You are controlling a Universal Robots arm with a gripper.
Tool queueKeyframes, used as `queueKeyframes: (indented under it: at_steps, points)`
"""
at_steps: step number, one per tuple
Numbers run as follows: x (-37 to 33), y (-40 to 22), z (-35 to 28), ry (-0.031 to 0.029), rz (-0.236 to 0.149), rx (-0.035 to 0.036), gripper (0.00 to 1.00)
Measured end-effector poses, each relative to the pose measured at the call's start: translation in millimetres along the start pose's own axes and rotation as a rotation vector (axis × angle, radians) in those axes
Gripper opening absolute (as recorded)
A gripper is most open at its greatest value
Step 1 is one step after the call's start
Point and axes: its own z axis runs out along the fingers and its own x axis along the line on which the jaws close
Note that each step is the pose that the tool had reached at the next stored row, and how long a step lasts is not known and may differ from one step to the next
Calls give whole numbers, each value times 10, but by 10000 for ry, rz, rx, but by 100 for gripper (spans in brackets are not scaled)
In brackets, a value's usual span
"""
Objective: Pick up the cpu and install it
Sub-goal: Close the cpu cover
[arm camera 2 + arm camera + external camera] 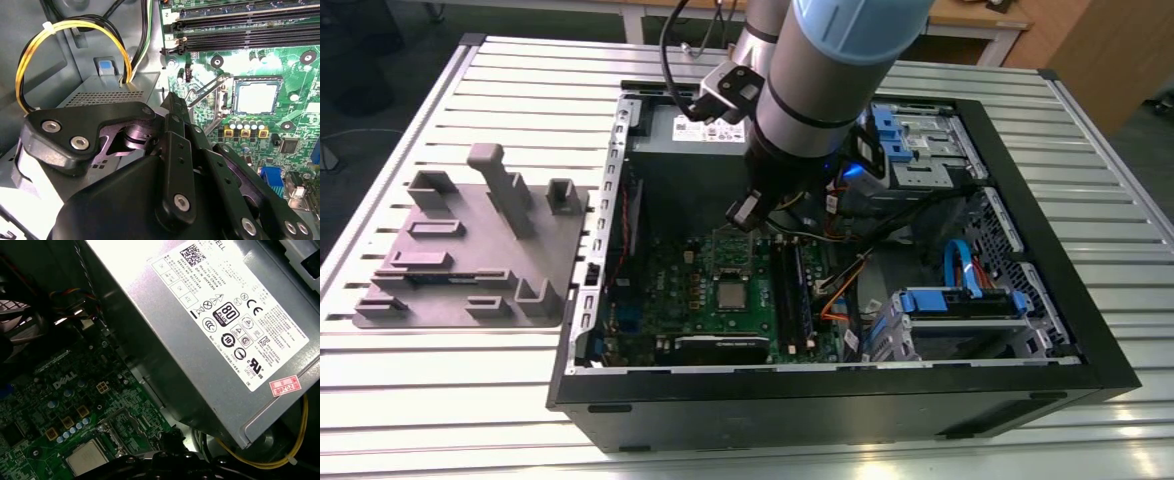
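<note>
The cpu (256, 97), a flat silver-grey square, sits in its motherboard socket (227, 102); the gripper (175, 107) hovers nearby; jaw width unclear.

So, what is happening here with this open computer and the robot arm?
A robot arm reaches down into an open computer case that lies on a slatted metal table. Its gripper hangs above the green motherboard, close to the power supply. The cpu already sits in the socket on the board, and the socket's metal frame stands open beside it in the second wrist view. The gripper is not touching the cpu. A grey plate with fixtures lies at the exterior view's left.
</note>
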Motion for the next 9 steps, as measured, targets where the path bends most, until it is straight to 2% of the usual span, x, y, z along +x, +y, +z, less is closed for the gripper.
queueKeyframes:
  at_steps: [5, 9]
  points:
    - [-1, 1, -5, 37, -61, 9, 10]
    - [1, 0, -6, 157, -107, 87, 10]
